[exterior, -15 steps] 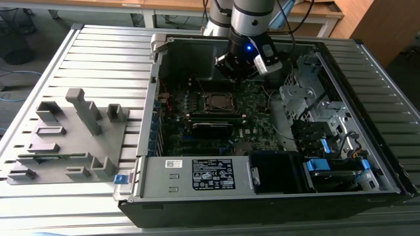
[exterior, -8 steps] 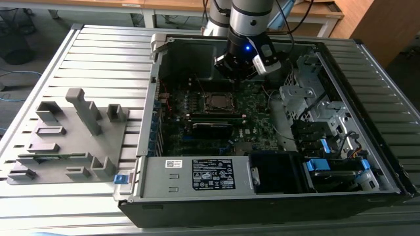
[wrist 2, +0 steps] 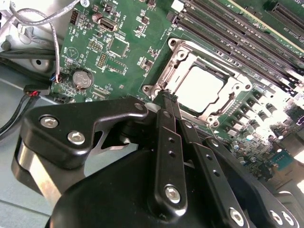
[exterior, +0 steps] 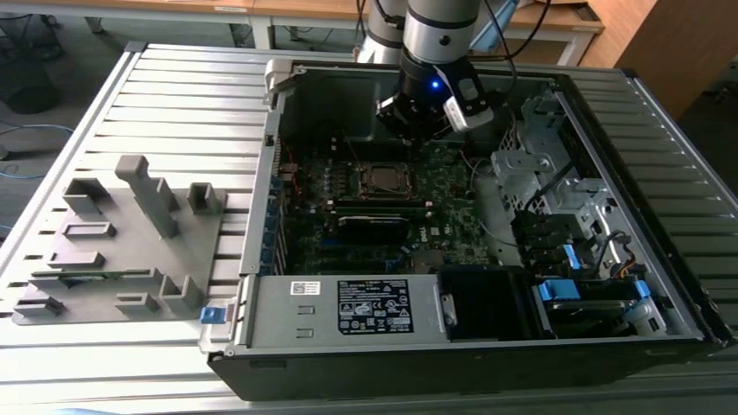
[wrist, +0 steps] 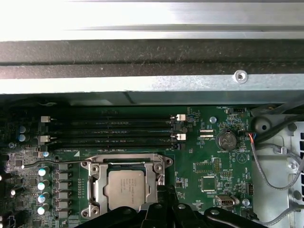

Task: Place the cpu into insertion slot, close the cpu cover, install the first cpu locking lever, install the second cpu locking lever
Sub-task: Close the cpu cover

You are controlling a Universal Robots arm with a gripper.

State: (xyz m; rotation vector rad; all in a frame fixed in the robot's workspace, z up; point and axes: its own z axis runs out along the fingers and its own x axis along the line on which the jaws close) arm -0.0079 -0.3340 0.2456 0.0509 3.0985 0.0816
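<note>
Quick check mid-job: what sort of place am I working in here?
Probably a robotics lab or workshop bench: an open computer case lies on a slatted metal table, a grey fixture block sits beside it, and wooden desks stand behind.

The cpu (wrist: 126, 189) has a dull silver-grey top, framed by the brighter silver cpu cover (wrist: 94, 189). Around them the motherboard (wrist: 209, 164) is dark green, crossed by black memory slots (wrist: 109, 132) with white clips. The gripper (wrist 2: 169, 98) is matte black with shiny silver screws. In the exterior view, the computer case (exterior: 461, 367) is black outside, the ribbed table (exterior: 173, 95) striped pale grey, and the small tabs (exterior: 557, 290) bright blue.
</note>
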